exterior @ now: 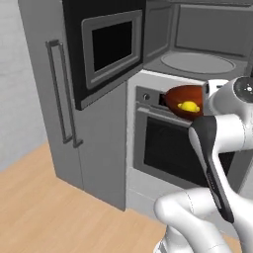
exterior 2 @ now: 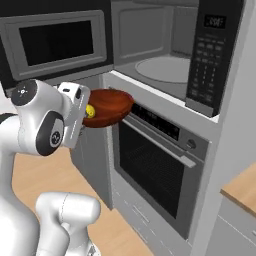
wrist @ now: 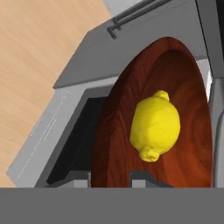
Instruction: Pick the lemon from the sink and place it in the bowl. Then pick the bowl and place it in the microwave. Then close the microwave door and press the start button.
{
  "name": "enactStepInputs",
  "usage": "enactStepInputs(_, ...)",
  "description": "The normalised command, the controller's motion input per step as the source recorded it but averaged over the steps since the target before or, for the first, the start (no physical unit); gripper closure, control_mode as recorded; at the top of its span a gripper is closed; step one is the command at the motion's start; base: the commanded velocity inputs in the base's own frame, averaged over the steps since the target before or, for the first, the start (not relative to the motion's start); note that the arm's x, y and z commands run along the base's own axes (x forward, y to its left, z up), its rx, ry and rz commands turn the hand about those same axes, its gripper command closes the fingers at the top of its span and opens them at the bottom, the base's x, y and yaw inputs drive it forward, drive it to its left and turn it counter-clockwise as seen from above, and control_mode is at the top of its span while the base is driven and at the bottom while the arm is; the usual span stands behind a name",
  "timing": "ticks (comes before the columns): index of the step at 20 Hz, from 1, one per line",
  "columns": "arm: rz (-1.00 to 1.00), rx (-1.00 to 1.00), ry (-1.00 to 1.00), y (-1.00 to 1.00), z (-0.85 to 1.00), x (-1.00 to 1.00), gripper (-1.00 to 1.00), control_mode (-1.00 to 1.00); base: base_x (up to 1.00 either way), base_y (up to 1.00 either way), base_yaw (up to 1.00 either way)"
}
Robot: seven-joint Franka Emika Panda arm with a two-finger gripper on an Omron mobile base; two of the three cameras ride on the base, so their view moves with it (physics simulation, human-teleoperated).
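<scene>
The arm (exterior: pixel 217 143) is glossy white with rounded, bulging links. A dark grey strip runs down one link toward 5 o'clock, and round dark grey caps with small marks cover its joints (exterior 2: pixel 24 93).

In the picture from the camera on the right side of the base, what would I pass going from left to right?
Robot arm → lemon → bowl → turntable → microwave keypad panel.
</scene>
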Motion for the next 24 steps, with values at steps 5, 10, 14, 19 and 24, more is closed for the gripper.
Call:
enactStepInputs(5, 0.00, 0.00, 0.00, 0.00, 0.00, 0.00, 1.00, 1.00, 0.63, 0.08, -0.27)
enactStepInputs(10, 0.00, 0.00, 0.00, 0.00, 0.00, 0.00, 1.00, 1.00, 0.64, 0.00, -0.26)
enactStepInputs(14, 0.00, 0.00, 0.00, 0.00, 0.00, 0.00, 1.00, 1.00, 0.71, 0.08, -0.26)
enactStepInputs(19, 0.00, 0.00, 0.00, 0.00, 0.00, 0.00, 1.00, 1.00, 0.40, 0.07, -0.16)
enactStepInputs(24, 0.00, 0.00, 0.00, 0.00, 0.00, 0.00, 1.00, 1.00, 0.00, 0.00, 0.06)
